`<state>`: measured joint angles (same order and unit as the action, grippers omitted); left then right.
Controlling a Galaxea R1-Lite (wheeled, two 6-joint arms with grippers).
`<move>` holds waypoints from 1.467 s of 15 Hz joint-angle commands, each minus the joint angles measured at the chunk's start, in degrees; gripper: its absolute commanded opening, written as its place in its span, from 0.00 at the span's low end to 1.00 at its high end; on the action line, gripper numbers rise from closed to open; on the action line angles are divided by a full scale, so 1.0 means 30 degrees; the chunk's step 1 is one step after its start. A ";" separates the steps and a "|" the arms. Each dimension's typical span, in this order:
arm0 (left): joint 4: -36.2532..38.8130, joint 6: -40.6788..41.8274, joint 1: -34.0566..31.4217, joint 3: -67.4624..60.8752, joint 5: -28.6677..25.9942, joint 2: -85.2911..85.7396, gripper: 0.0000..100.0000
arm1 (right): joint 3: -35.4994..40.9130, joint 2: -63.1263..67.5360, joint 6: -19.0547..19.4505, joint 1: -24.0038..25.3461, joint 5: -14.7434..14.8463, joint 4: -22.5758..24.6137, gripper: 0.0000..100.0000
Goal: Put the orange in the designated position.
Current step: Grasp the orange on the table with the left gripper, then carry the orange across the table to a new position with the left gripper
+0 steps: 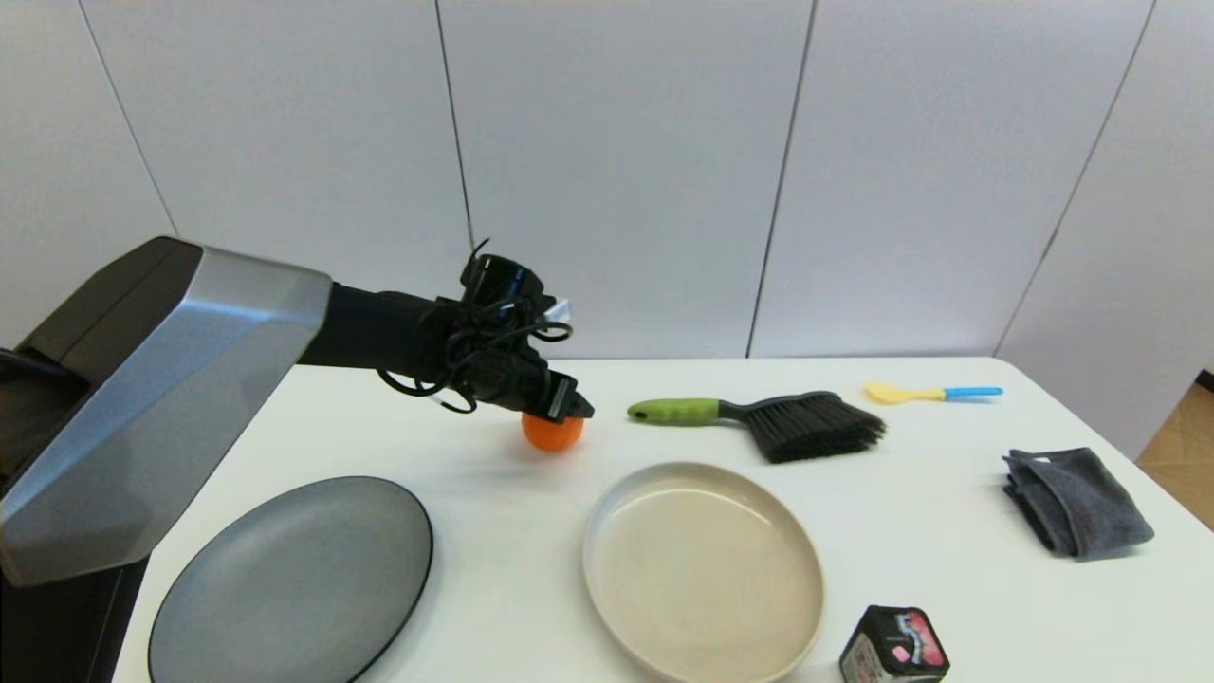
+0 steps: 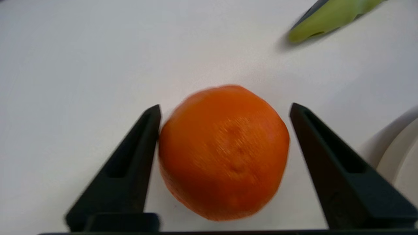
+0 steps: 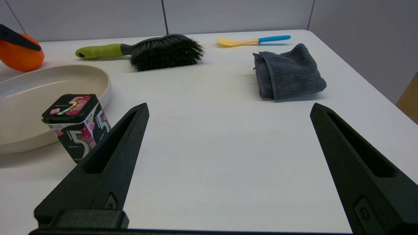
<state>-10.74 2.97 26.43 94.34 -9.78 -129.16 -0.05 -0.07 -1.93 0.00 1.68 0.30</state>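
Observation:
The orange (image 1: 551, 433) rests on bare white tabletop (image 1: 493, 531) behind the gap between the two plates. My left gripper (image 1: 572, 408) hovers right over it, open. In the left wrist view the orange (image 2: 224, 151) lies between the two black fingers (image 2: 130, 163): one tip is at its peel, the other stands a little apart from it. My right gripper (image 3: 228, 111) is open and holds nothing, low over the table's right front; the orange (image 3: 20, 54) shows far off in its view.
A dark grey plate (image 1: 294, 579) lies front left and a beige dish (image 1: 702, 569) front centre. A green-handled brush (image 1: 759, 417) lies right of the orange. A yellow spoon (image 1: 929, 392), a grey cloth (image 1: 1076, 500) and a small black tin (image 1: 894, 647) are to the right.

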 commanded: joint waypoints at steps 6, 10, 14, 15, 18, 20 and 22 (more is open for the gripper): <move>-0.1547 0.0180 0.0097 0.0252 -0.0052 0.1305 0.00 | -0.0013 0.0024 -0.0002 0.0000 0.0025 0.0016 1.00; -0.5766 0.0092 0.0067 0.0105 -0.0052 0.3795 0.00 | -0.0013 0.0024 -0.0002 0.0000 0.0025 0.0016 1.00; -0.9633 0.0092 0.0067 -0.0481 -0.0052 0.6491 0.00 | 0.0016 0.0024 -0.0002 0.0000 0.0025 0.0016 1.00; -1.0336 0.0063 0.0097 -0.0627 -0.0110 0.7106 0.00 | -0.0013 0.0024 -0.0002 0.0000 0.0025 0.0016 1.00; -1.1479 0.0063 0.0565 -0.2004 -0.0169 0.8600 0.00 | 0.0016 0.0024 -0.0002 0.0000 -0.0004 0.0016 1.00; -1.1420 0.0034 0.1180 -0.3118 -0.0169 0.9127 0.00 | 0.0016 0.0024 -0.0002 0.0000 -0.0004 0.0016 1.00; -1.1361 -0.0083 0.2001 -0.3909 -0.0139 0.9303 0.00 | -0.0013 0.0024 -0.0002 0.0000 0.0025 0.0016 1.00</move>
<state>-44.70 2.86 30.18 85.05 -10.17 -103.28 -0.05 -0.07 -1.93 0.00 1.71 0.30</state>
